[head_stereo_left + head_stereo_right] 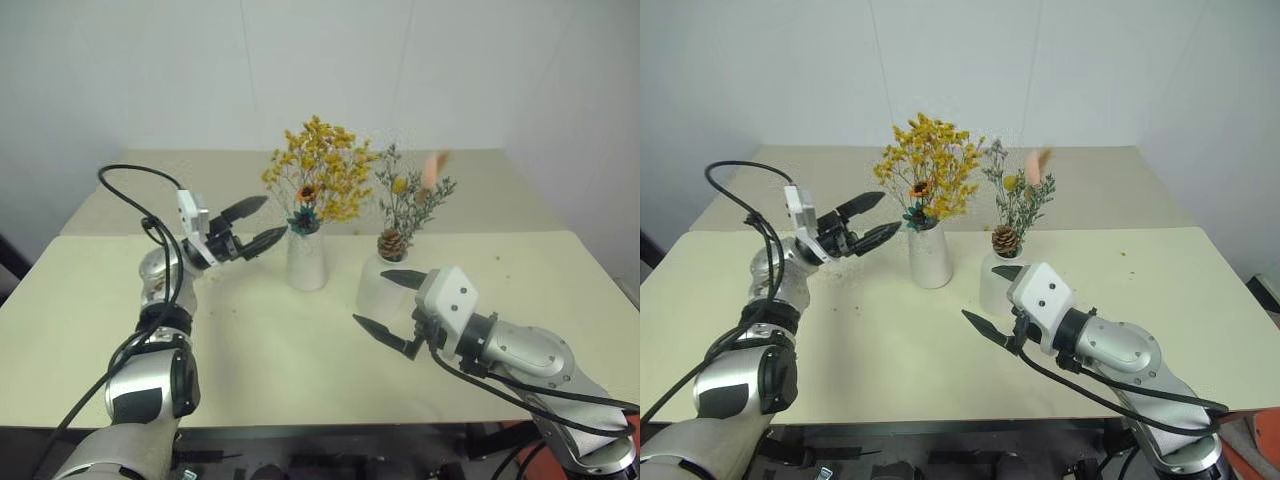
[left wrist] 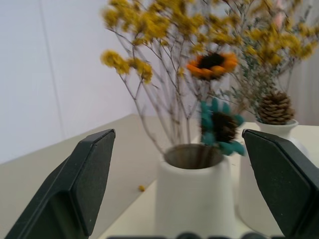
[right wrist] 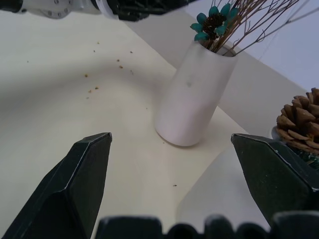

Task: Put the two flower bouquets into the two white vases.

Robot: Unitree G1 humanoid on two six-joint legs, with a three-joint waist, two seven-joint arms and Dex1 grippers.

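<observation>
Nearest the cam, R gripper (image 1: 388, 305) is hanging at about 5 o'clock on the table (image 1: 300, 360), jaws standing wide w/ nothing between them, pointing toward 11; the squat vase (image 1: 378, 285) is sitting just beyond its upper finger, touching or not I can't tell. That vase is already carrying the grey-green bouquet (image 1: 410, 205), pinecone resting at the neck, stems running upright. Going further out, at 9 o'clock the L gripper (image 1: 250, 227) is hovering w/ jaws wide and empty, tips aiming toward 3, straight at the tall vase (image 1: 306, 260) just beside it but apart. The tall vase is standing near table centre, holding the yellow bouquet (image 1: 318, 175), long axis vertical, sunflower and a teal bloom sitting just over the rim. Both bunches look seated, so I'm judging the task as good as done; the relation that matters now: tall vase lying at 3 from the L jaws, close, so any pull-away should be going back toward 9 w/o clipping stems. L arm is nearer the tall vase, R arm nearer the squat one.
</observation>
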